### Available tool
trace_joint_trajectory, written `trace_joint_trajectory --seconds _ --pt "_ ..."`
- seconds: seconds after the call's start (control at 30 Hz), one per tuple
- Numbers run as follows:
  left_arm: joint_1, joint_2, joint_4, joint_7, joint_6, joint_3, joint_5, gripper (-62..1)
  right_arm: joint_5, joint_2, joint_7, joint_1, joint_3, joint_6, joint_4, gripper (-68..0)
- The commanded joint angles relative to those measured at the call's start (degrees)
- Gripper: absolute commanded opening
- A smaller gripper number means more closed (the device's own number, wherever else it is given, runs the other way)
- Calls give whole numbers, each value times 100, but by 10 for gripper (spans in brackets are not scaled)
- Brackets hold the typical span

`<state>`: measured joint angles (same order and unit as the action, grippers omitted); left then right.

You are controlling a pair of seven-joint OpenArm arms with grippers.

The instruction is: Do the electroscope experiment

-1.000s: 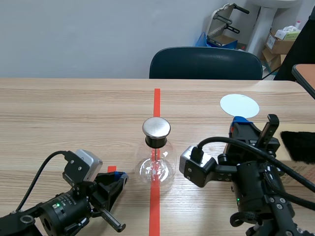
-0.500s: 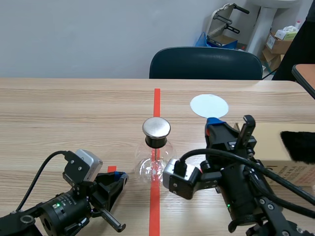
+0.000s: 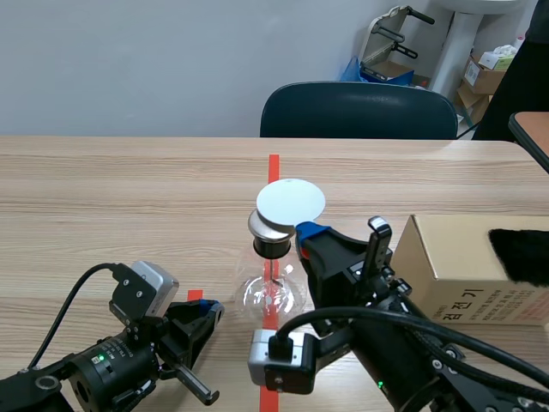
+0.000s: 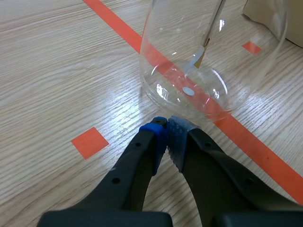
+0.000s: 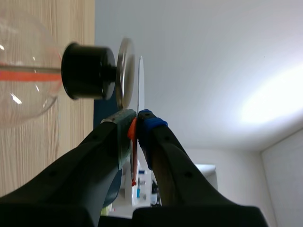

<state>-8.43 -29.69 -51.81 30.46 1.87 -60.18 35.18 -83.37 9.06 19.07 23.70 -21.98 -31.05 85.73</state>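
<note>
The electroscope, a clear glass flask (image 3: 273,293) with a black stopper and a round metal plate (image 3: 264,226) on top, stands on the red tape line. My right gripper (image 3: 316,233) is shut on a thin white disc (image 3: 292,200), which hangs just over the metal plate. In the right wrist view the disc (image 5: 140,82) shows edge-on beside the plate (image 5: 125,71), very close; I cannot tell if they touch. My left gripper (image 4: 166,124) lies low on the table, shut on nothing, its tips just short of the flask (image 4: 189,80). Thin leaves (image 4: 201,51) hang inside the glass.
A cardboard box (image 3: 467,266) stands at the right with a black furry piece (image 3: 519,253) on it. A dark chair (image 3: 356,112) stands behind the table's far edge. Bare wood lies to the left and beyond the flask.
My right arm has swung left with the white disc, from the table's right side to just above the electroscope's metal plate, uncovering the box. The left arm has kept still.
</note>
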Motion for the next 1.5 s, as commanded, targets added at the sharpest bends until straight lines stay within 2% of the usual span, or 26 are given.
trace_joint_trajectory --seconds 0.0,0.17,0.8,1.17,1.47 --pt "-15 15 -63 125 -4 55 -2 -580 -2 28 96 -55 -11 -85 111 -667" --pt "-15 15 -63 142 -7 55 -2 -580 -2 28 450 -55 -11 -85 111 -667" --pt "-15 28 -63 140 -13 55 -2 -579 -4 28 485 -55 -11 -85 111 -667" --pt "-13 46 -63 144 -448 52 -2 -579 -4 28 485 -55 -11 -85 111 -667" --pt "-15 46 -63 144 -444 52 0 -579 -4 28 485 -55 -11 -85 111 -667"
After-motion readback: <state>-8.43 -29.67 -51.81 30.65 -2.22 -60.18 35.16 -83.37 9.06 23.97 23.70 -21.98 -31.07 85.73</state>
